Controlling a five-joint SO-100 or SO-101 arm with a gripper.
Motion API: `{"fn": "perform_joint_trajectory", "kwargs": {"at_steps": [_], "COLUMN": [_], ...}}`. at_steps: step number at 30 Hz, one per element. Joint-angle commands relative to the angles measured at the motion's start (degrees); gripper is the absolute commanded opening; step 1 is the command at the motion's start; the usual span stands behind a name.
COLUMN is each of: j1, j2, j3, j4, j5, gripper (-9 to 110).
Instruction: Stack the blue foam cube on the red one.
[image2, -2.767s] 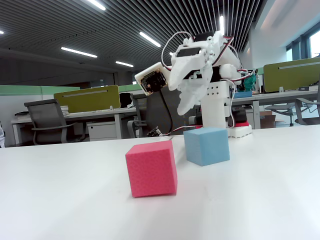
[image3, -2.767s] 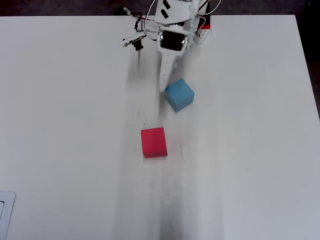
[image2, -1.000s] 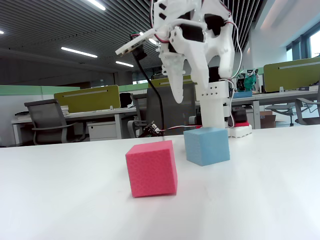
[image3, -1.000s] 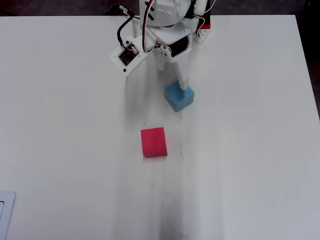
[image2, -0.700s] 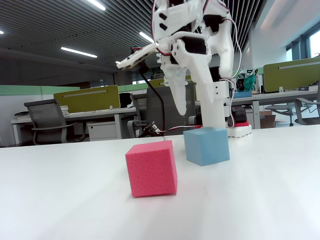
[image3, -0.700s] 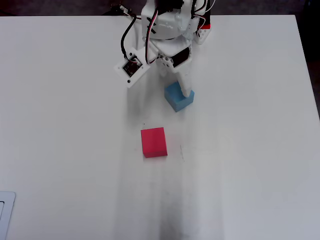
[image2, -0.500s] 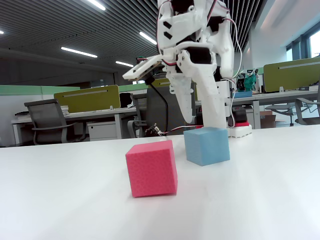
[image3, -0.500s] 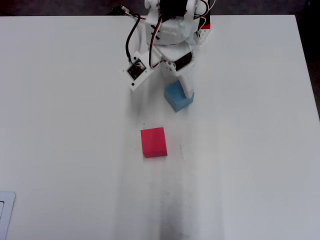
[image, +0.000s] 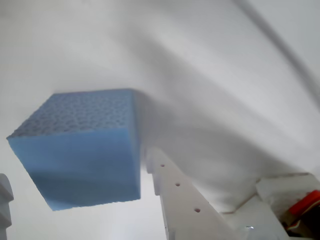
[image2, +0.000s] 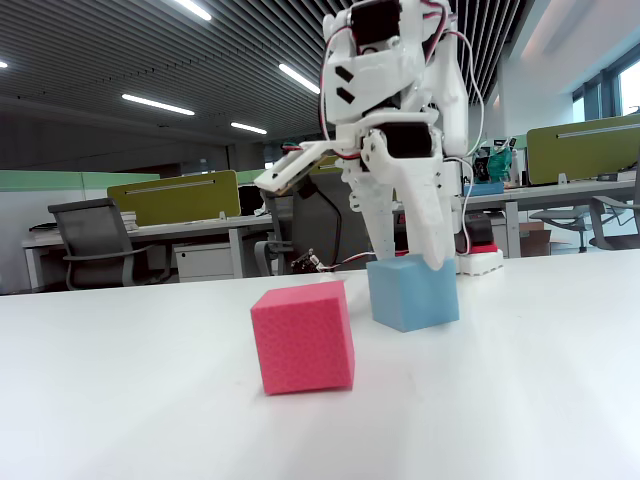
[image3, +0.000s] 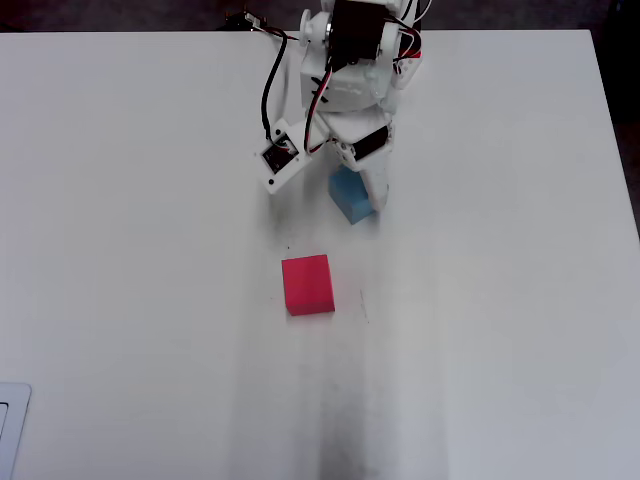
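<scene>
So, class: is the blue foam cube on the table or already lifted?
On the table. The blue foam cube rests flat on the white table in the fixed view, jaws straddling it.

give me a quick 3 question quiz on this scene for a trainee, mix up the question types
1. True or false: the blue foam cube already sits on the red one.
2. In the overhead view, the gripper is over: A) the blue foam cube, B) the red one, C) bare table.
3. Fill in: in the fixed view, the cube nearer the camera is ____.

Key
1. False; both rest on the table, apart.
2. A.
3. Red.
</scene>
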Motion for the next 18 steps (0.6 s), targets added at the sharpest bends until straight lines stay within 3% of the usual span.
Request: {"fn": "perform_joint_trajectory", "kwargs": {"at_steps": [1, 18], "j1": [-0.2, -3.4], "j2": [-0.4, -2.1], "j3": [0.1, 1.1], "j4": [-1.1, -6.0], "j5": [0.6, 6.9], "gripper": [34, 24]}}
